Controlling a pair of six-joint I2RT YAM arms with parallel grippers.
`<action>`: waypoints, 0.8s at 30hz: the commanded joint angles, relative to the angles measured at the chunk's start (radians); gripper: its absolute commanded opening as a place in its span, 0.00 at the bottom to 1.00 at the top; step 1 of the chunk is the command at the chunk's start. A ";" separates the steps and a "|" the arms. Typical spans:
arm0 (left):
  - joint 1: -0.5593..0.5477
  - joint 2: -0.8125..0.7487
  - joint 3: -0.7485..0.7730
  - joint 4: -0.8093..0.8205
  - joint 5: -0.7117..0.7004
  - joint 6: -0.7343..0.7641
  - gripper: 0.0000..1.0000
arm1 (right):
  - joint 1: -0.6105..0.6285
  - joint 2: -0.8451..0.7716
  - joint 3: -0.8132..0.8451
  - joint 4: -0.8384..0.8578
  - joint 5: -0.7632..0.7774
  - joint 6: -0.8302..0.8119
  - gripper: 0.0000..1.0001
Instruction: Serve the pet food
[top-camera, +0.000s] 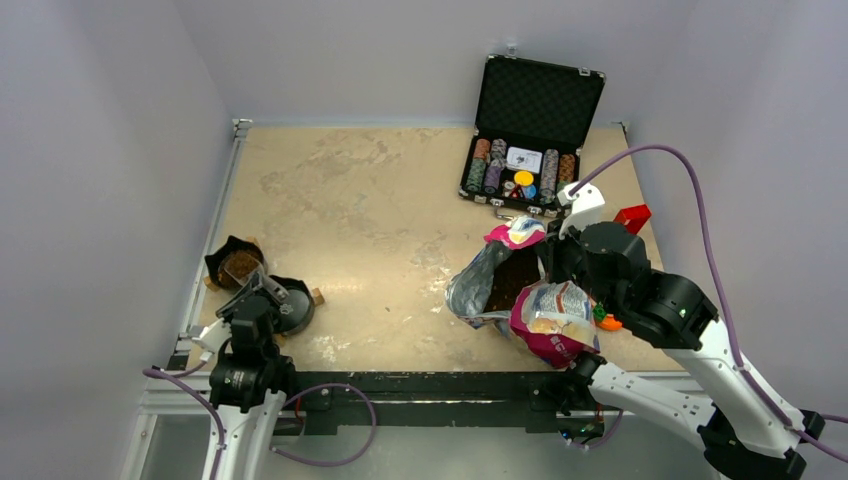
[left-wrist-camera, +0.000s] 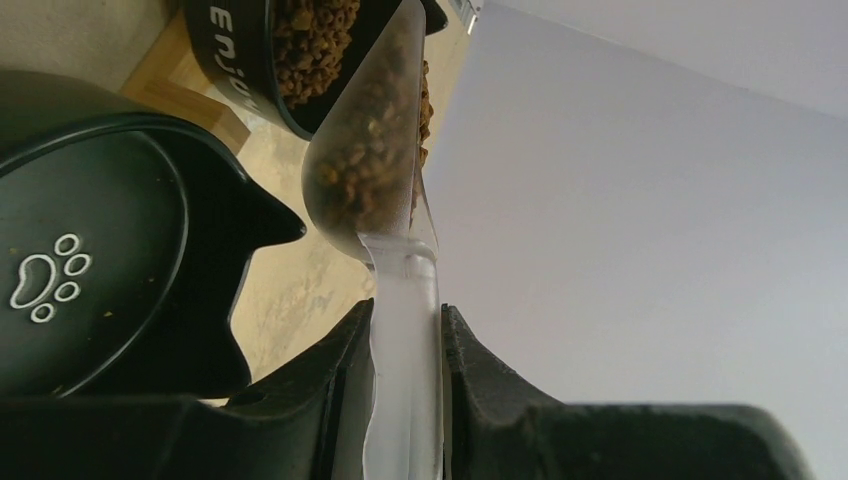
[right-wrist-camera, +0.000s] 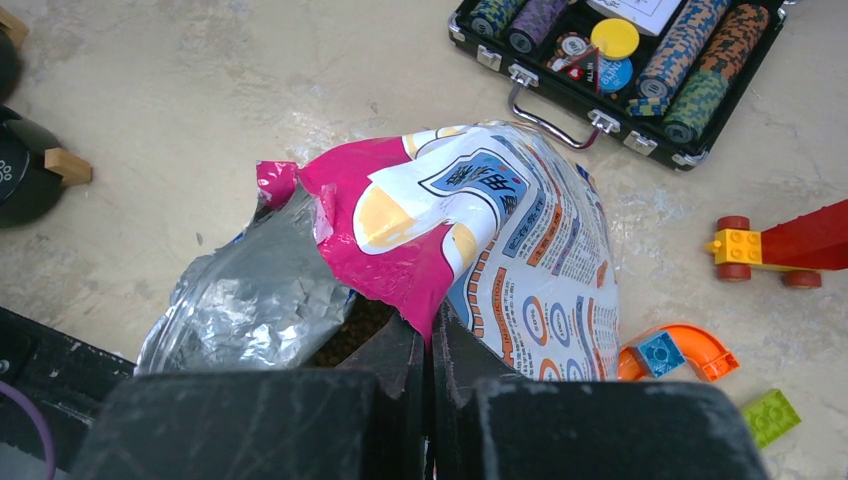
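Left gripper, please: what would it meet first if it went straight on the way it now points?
Probably the kibble-filled black bowl, just beyond the scoop the left gripper holds; depth is unclear.

Beige table (top-camera: 380, 200): bowls (top-camera: 214, 268), bag (top-camera: 553, 338) (open), chip case (top-camera: 540, 100)

scoop (left-wrist-camera: 385, 170): handle cut by bottom edge | poker case (right-wrist-camera: 560, 90): cropped at top

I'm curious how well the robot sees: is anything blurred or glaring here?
Top external: soft, even light, table sharp. Left wrist: kibble in the clear scoop crisp, near fingers dark, soft. Right wrist: food bag sharp, its foil lining glinting.
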 joint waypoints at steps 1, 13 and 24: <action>0.004 0.032 0.001 -0.017 -0.023 -0.126 0.00 | 0.008 -0.018 0.025 0.118 0.011 -0.012 0.00; 0.004 0.121 0.050 -0.127 0.021 -0.244 0.00 | 0.005 -0.018 0.029 0.101 0.021 -0.008 0.00; 0.004 0.213 0.152 -0.247 0.043 -0.329 0.00 | -0.002 -0.021 0.018 0.107 0.021 -0.005 0.00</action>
